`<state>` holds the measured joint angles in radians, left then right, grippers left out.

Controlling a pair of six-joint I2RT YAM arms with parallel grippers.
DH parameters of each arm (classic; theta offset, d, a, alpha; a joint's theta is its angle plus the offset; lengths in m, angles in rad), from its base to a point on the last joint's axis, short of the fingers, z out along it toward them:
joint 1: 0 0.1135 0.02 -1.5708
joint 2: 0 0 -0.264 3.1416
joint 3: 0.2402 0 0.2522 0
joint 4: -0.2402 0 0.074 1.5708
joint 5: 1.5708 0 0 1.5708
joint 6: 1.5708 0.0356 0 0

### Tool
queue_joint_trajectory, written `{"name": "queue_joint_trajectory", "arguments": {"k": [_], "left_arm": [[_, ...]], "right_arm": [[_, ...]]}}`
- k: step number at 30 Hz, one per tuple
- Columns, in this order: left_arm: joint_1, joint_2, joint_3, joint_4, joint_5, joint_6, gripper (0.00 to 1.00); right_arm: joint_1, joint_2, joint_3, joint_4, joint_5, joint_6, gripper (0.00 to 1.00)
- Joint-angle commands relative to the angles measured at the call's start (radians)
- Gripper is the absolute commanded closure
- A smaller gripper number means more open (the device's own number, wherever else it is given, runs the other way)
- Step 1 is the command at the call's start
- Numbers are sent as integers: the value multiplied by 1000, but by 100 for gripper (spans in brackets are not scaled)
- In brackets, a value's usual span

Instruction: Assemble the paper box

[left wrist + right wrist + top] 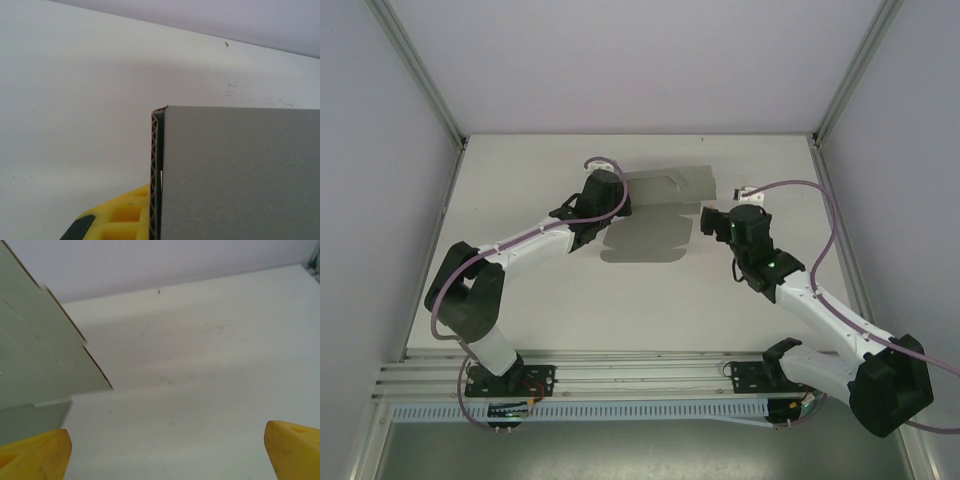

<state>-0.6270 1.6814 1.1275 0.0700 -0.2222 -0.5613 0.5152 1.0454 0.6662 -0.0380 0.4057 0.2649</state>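
The paper box (675, 183) is a flat grey sheet, lifted off the table with one of its panels looking darker than the rest. My left gripper (625, 197) is shut on the sheet's left edge. In the left wrist view the corrugated edge of the paper box (240, 175) stands upright against one yellow finger (120, 215), and the other finger is hidden behind the panel. My right gripper (712, 220) hangs open just right of the sheet, touching nothing. In the right wrist view its yellow fingertips (35, 455) stand wide apart over bare table, with the paper box (35, 355) at the left.
The white table (520, 300) is bounded by walls and aluminium frame posts (420, 75) at the back corners. A small white fitting (750, 192) with a cable sits at the back right, behind the right wrist.
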Motion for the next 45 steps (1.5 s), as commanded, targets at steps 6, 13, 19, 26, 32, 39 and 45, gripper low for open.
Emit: {"name": "queue_joint_trajectory", "arguments": {"k": [6, 13, 19, 26, 32, 39, 45], "left_arm": [[1, -34, -29, 32, -7, 63, 100], [0, -39, -31, 51, 24, 56, 100], [1, -28, -33, 69, 48, 75, 100], [1, -12, -56, 130, 119, 144, 100], [1, 0, -38, 123, 132, 107, 100], [1, 23, -4, 125, 161, 13, 100], [1, 23, -12, 144, 161, -1, 100]], "right_arm": [[-68, 37, -12, -24, -145, 45, 1], [-94, 123, 38, 10, -260, 46, 1], [-96, 140, 45, 67, -323, 42, 1], [-96, 161, 73, 83, -326, 18, 1], [-73, 226, 96, 170, -395, 32, 1], [42, 329, 84, 371, -118, 31, 1], [87, 433, 153, 376, -50, 25, 1]]}}
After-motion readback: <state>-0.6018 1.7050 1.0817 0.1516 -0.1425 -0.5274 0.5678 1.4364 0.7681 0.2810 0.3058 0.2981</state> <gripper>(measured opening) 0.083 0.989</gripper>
